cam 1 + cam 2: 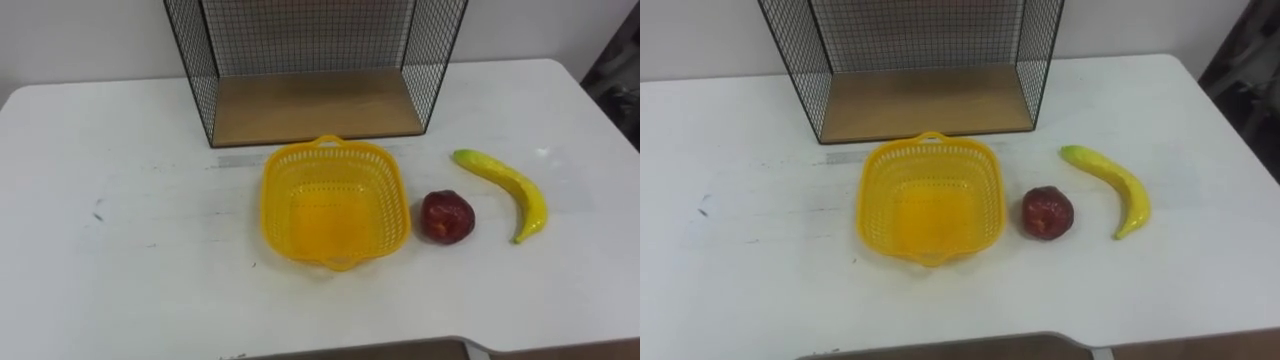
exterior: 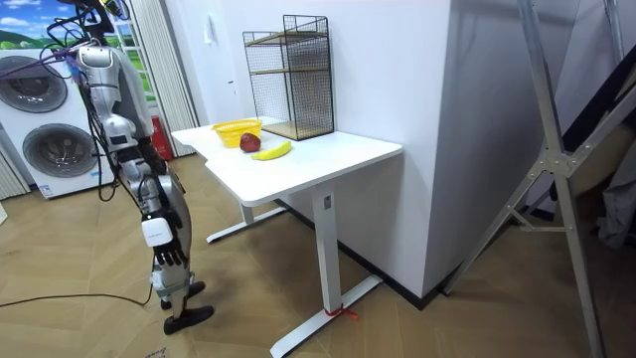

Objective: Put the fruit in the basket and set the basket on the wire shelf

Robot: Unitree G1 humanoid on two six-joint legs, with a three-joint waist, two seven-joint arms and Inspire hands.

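Observation:
An empty yellow plastic basket (image 1: 275, 205) sits on the white table (image 1: 130, 240), just in front of the black wire shelf (image 1: 315, 105) with its wooden bottom board. To the right of the basket, a small gap away, lies a dark red apple (image 1: 446, 216). Further right a yellow banana (image 1: 505, 185) lies curved on the tabletop. In the room view the basket (image 2: 237, 129), apple (image 2: 248, 141) and banana (image 2: 271, 150) lie before the two-tier shelf (image 2: 293, 75). I stand at the table's long front side, at the room view's left.
The shelf stands against the wall at the table's far edge. The table's near edge (image 1: 350, 348) runs along the bottom of the eye view. Washing machines (image 2: 45, 129) stand behind me in the room view. A metal frame (image 2: 556, 159) leans at the room view's right.

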